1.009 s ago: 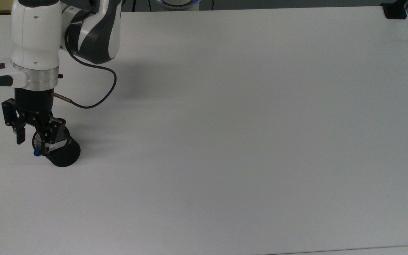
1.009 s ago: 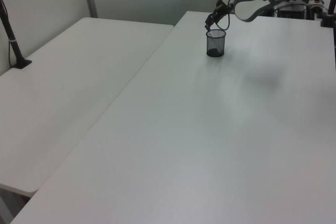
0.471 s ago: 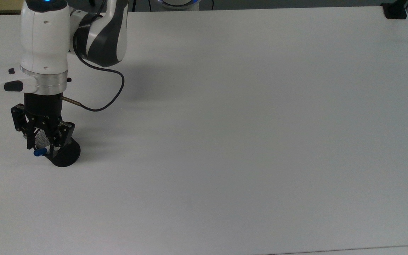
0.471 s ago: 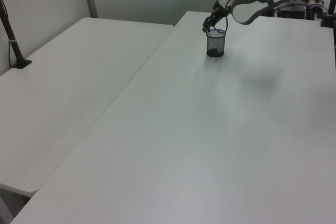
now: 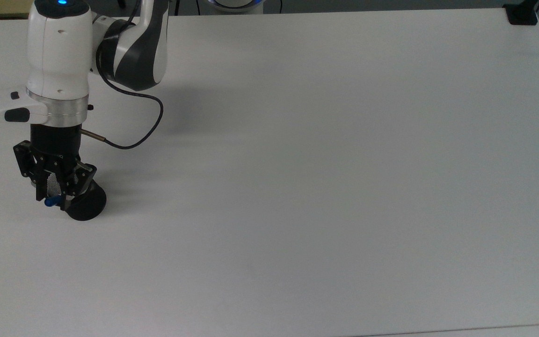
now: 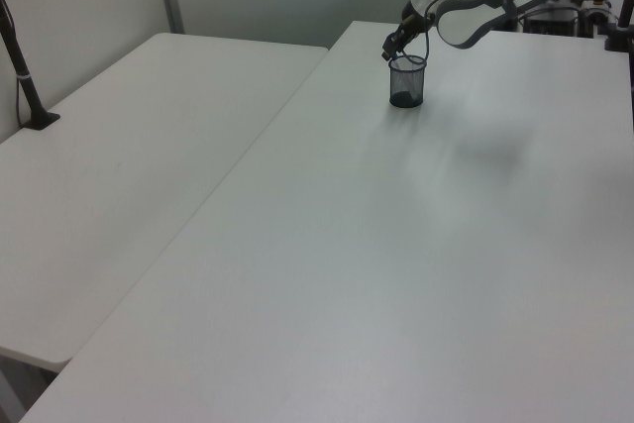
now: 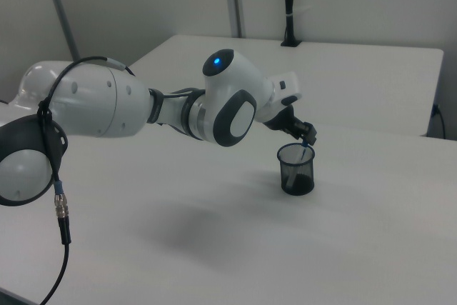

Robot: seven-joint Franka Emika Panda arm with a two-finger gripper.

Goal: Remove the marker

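Item: marker, standing in a black mesh cup; its blue top shows at the cup's mouth, and in the right view the barrel leans inside the mesh.
Container: cup upright on the white bench, near the top view's left edge; in the left view the cup stands at the far end of the bench.
Hand: the hand is low over the cup's mouth, fingers close in on either side of the marker's upper end; whether it is actually in contact with the marker, clamped on it, cannot be told for certain. In the right view the hand sits right at the rim.
Stage, as judged: grip just being taken, the marker not yet lifted out.
Risk 1: grip is closing on the very top of the marker; a shallow pinch could let it slip back into the cup on the lift.
Risk 2: the marker leans, so a straight pull may drag the barrel against the rim and tip or carry the light cup along.
Risk 3: a finger close to the mesh rim could snag it and shift the cup across the bench.
Risk 4: moving sideways before the lower end clears the rim would knock the cup over.
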